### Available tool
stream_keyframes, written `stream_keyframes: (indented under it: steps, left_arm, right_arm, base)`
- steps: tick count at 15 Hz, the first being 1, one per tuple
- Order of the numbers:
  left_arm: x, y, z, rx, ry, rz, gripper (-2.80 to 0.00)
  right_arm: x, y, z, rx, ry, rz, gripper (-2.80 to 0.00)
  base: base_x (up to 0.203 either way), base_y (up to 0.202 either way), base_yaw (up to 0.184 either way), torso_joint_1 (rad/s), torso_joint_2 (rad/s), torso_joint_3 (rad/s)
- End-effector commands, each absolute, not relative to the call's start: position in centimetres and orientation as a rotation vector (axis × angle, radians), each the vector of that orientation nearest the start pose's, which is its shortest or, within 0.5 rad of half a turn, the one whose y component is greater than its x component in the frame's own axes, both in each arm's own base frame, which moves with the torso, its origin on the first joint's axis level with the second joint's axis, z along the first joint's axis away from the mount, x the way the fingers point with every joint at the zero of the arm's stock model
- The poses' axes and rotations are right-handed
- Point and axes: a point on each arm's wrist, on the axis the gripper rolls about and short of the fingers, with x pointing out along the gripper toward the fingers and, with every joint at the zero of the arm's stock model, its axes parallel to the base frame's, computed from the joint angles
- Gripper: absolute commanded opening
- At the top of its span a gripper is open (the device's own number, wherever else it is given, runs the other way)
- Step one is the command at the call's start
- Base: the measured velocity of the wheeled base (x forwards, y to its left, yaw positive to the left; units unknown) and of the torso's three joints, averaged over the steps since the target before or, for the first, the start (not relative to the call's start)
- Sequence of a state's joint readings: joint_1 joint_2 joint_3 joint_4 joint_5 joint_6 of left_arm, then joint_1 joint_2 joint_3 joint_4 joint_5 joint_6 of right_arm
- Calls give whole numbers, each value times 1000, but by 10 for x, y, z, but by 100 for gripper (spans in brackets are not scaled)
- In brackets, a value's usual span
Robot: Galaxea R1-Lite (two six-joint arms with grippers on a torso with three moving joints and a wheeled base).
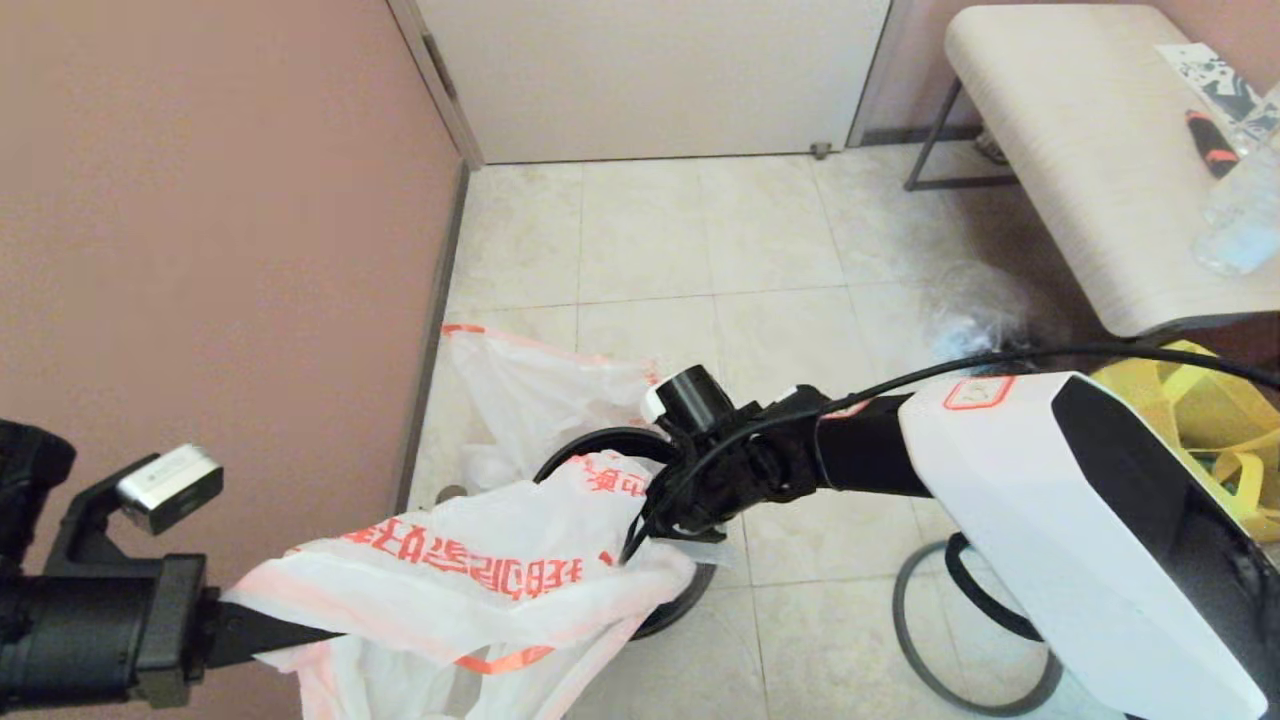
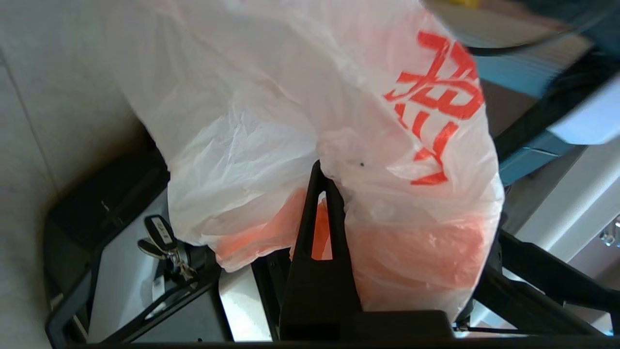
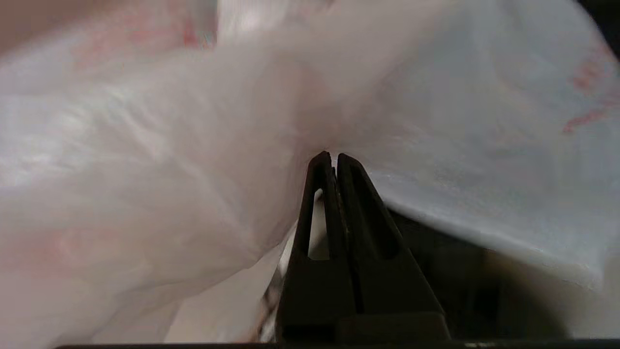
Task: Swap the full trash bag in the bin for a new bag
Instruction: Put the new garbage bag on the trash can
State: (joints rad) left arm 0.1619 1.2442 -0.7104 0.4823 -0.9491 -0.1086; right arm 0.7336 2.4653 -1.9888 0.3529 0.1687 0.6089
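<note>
Here, both sets of fingers pinched tight on the new bag (image 1: 470,580): left gripper (image 2: 323,169) closed on bunched white film by the orange edge, right gripper (image 3: 331,157) closed on another fold of the same sheet. Outward from there, in the head view, film stretched between the left gripper (image 1: 235,625) low at the near left and the right gripper (image 1: 650,535) further in toward the middle, with the row of big red characters running along that span, so long axis roughly left to right and sagging between the two holds. Just beneath and behind the right gripper, the dark rim of the bin (image 1: 600,445), partly hidden by the draped plastic; right arm clearly the nearer one to the opening, left arm off to the side by the wall. Probably mid-way through spreading the mouth to fit it over the rim. Behind the bin on the floor, another thin white bag (image 1: 530,390) with an orange edge, likely the full trash bag.
</note>
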Motion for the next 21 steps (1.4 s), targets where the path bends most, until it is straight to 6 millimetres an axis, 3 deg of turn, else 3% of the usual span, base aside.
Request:
stream_keyframes:
  steps: [1,5,7,9,13,14,17,19,21]
  left_arm:
    - [134,4,188,-630,886,-680,-280]
    - [137,3,186,-631,898,-688,-280]
    - [143,3,181,-643,932,-694,-280]
    - [150,0,176,-652,971,-706,-280]
    - [158,-12,177,-596,963,-788,-280]
    - [162,-15,178,-578,951,-810,-280]
    - [176,-18,182,-569,939,-826,-280]
    - [184,-17,181,-578,952,-817,-280]
    - [197,-17,177,-586,970,-808,-280]
  right_arm:
    - [378,342,64,300,1002,581,-280]
    - [388,346,22,284,994,579,-280]
    - [391,344,18,268,979,552,-280]
    - [384,341,43,266,947,522,-280]
    - [343,315,143,314,888,508,-280]
    - [329,303,157,309,908,484,-280]
    - [300,263,141,221,1043,296,-280]
    - [287,238,142,212,1070,224,-280]
    - [279,226,144,248,1085,176,-280]
  base:
    - [0,0,0,0,0,0]
    - [0,0,0,0,0,0]
    - [0,0,0,0,0,0]
    - [0,0,0,0,0,0]
    - [0,0,0,0,0,0]
    - [0,0,0,0,0,0]
    - [0,0,0,0,0,0]
    - [0,0,0,0,0,0]
    - [0,0,0,0,0,0]
